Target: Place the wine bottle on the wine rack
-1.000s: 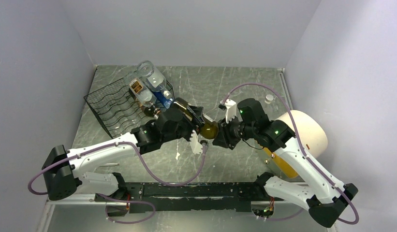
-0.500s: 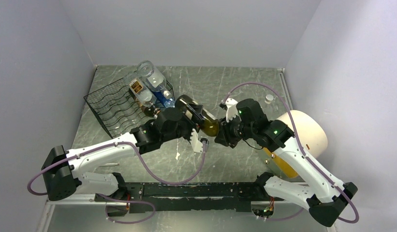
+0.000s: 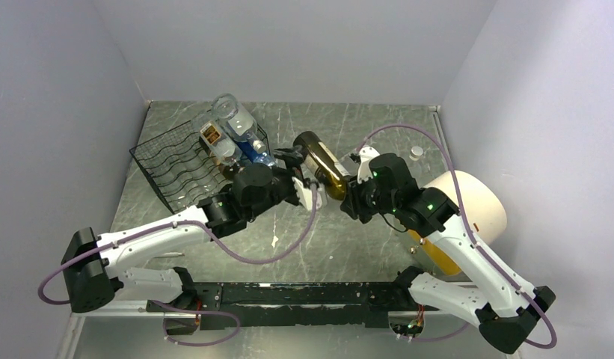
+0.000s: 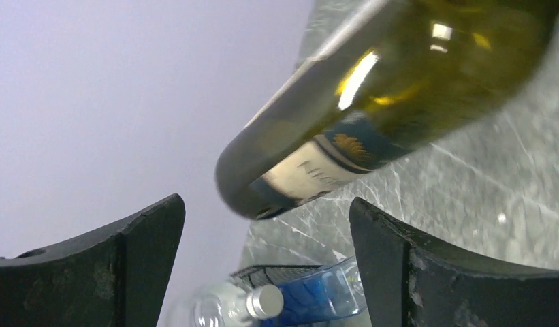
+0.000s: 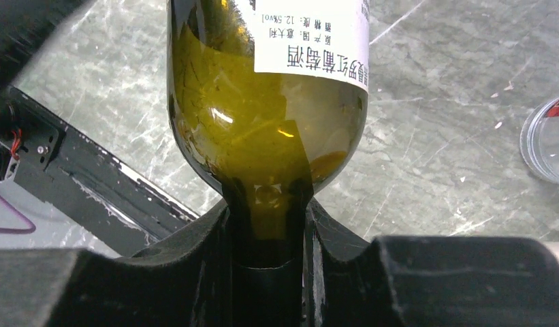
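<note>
Grey marbled worktop, pale walls closing three sides.

- Landmark: wine rack, black wire, cradling clear plastic bottles at its right end.
- Item: wine bottle, green glass, hanging in the air just right of the rack, base nearer the rack than the neck, not yet lying in any cradle.
- Right tool: clamping shut on the bottle's neck, carrying it alone.
- Left tool: standing wide apart between rack and bottle, gripping nothing.

Hazards, as judged: heavy body levering on a neck-only grip and possibly slipping or swinging; base possibly knocking the plastic bottles or snagging wire while nearing the rack; spread left fingers lying close to the path.

Views: right wrist alone showing the neck seated between pads and a white printed label. Left wrist alone showing the bottle's base passing above its own fingers. Overhead alone showing unfilled rows left of the plastic bottles.
</note>
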You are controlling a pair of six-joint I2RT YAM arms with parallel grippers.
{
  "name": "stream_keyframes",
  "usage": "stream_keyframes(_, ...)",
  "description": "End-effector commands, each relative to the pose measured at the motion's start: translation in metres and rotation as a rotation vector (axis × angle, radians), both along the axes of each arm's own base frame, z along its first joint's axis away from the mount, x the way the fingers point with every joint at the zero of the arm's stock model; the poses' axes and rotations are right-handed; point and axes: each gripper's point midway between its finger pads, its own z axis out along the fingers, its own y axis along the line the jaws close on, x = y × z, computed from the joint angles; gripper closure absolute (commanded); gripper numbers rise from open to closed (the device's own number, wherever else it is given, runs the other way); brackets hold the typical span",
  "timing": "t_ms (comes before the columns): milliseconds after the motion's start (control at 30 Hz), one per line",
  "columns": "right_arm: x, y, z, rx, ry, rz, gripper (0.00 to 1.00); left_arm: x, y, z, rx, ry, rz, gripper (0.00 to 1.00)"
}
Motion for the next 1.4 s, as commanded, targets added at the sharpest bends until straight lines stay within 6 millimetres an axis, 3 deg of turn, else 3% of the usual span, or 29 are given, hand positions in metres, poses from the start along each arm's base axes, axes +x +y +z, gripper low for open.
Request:
stream_keyframes(0,0.026,0.016,0.051,0.164,-0.192,-0.038,1.0,0.024,0.047,0.078,-0.591,0.127,0.359,0.06)
stream_keyframes(100,0.027,0.023,0.05,0.194,-0.199,-0.018,1.0,0.026,0.075,0.085,-0.813,0.202,0.484,0.06)
stream_keyframes(267,0.032,0.037,0.051,0.23,-0.208,0.021,1.0,0.015,0.09,0.085,-0.944,0.34,0.525,0.06)
stream_keyframes(600,0.038,0.101,0.081,0.474,-0.195,0.145,1.0,-0.007,0.119,0.142,-1.005,0.425,0.54,0.06)
stream_keyframes(800,0.034,0.173,0.094,0.492,-0.248,0.194,1.0,-0.018,0.153,0.156,-1.067,0.432,0.609,0.06)
stream_keyframes(1033,0.045,0.251,0.083,0.483,-0.236,0.189,1.0,-0.036,0.185,0.158,-1.127,0.446,0.632,0.06)
stream_keyframes(1133,0.053,0.282,0.074,0.471,-0.232,0.163,1.0,-0.043,0.199,0.161,-1.156,0.441,0.628,0.06)
stream_keyframes(1167,0.058,0.295,0.063,0.452,-0.222,0.151,1.0,-0.045,0.204,0.162,-1.166,0.441,0.63,0.06)
stream_keyframes(1200,0.06,0.302,0.068,0.46,-0.228,0.141,1.0,-0.047,0.208,0.163,-1.179,0.441,0.632,0.06)
stream_keyframes(1233,0.065,0.314,0.056,0.441,-0.216,0.134,1.0,-0.049,0.212,0.164,-1.191,0.441,0.632,0.06)
stream_keyframes(1367,0.079,0.344,0.038,0.405,-0.204,0.113,1.0,-0.055,0.22,0.163,-1.217,0.447,0.621,0.06)
